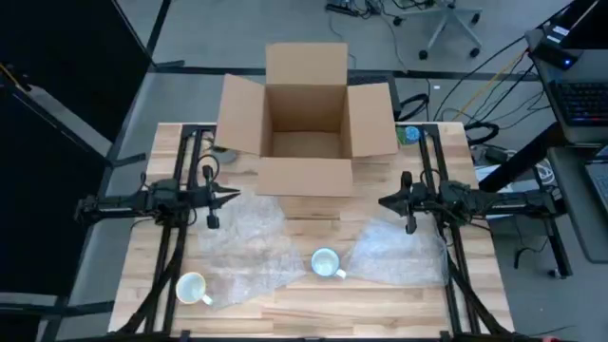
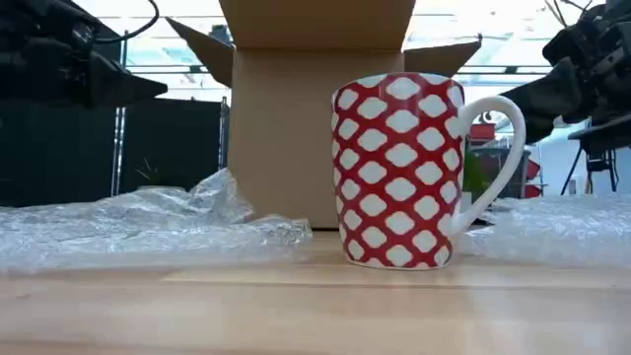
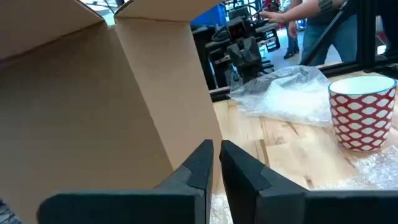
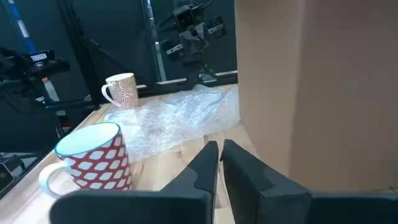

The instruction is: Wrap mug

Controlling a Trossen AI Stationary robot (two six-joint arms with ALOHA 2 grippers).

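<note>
A red-and-white patterned mug (image 1: 326, 263) stands upright on the wooden table near its front edge, between two sheets of bubble wrap (image 1: 242, 245) (image 1: 399, 252); the low view shows this mug (image 2: 399, 173) close up. A second, paler mug (image 1: 193, 287) stands at the front left on the left sheet. My left gripper (image 1: 233, 197) hovers shut above the left sheet, by the box's left front corner. My right gripper (image 1: 385, 201) hovers shut above the right sheet, by the box's right front corner. Both hold nothing.
An open cardboard box (image 1: 304, 133) with its flaps spread stands at the table's far middle, between the two arms. Its wall (image 3: 93, 99) fills much of each wrist view. People stand in the room beyond the table (image 3: 311, 25).
</note>
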